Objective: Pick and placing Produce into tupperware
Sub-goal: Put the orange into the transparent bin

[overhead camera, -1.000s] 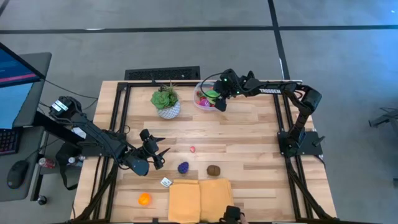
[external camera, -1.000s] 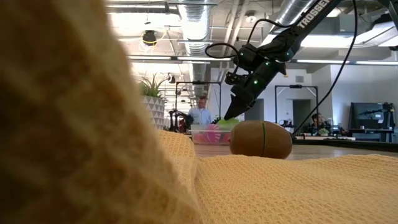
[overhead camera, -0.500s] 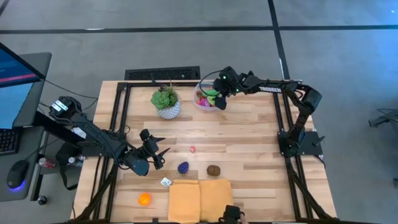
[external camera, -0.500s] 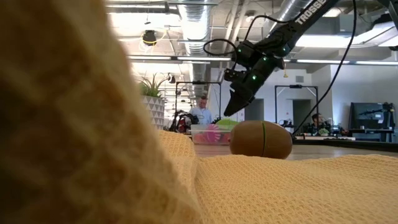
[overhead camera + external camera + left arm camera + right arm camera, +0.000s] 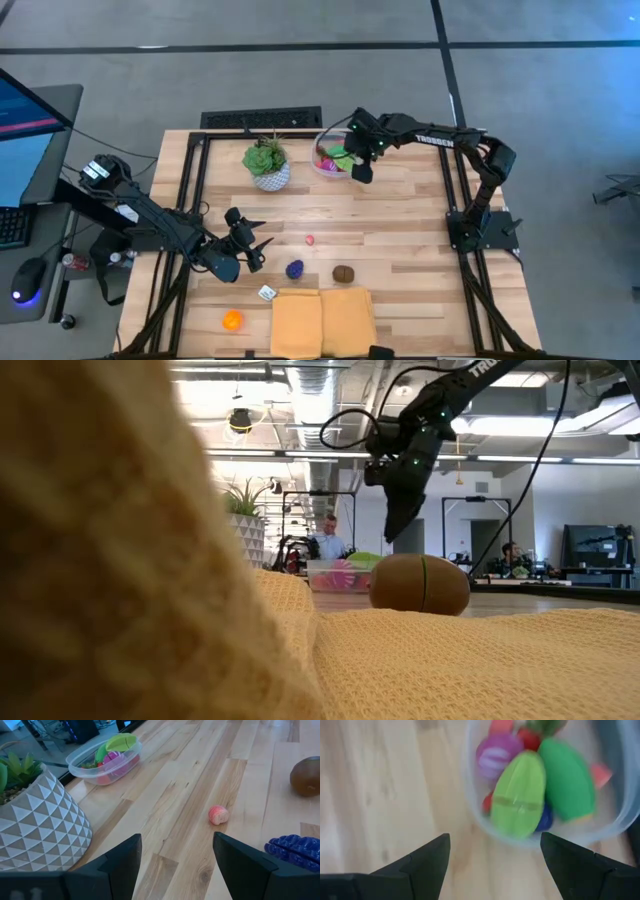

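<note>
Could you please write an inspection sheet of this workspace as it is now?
Surface: wooden table, yellow cloth at its near edge.
Job's things: tupperware holds several produce pieces; pink piece, purple piece, brown piece and orange piece lie loose.
Clutter: potted plant; small white item.
Grippers: right gripper above tupperware's edge, jaws open, empty; left gripper near the purple piece, jaws open, empty.
Cables: cable loops on the right arm.
Surroundings: person in the room behind.
</note>
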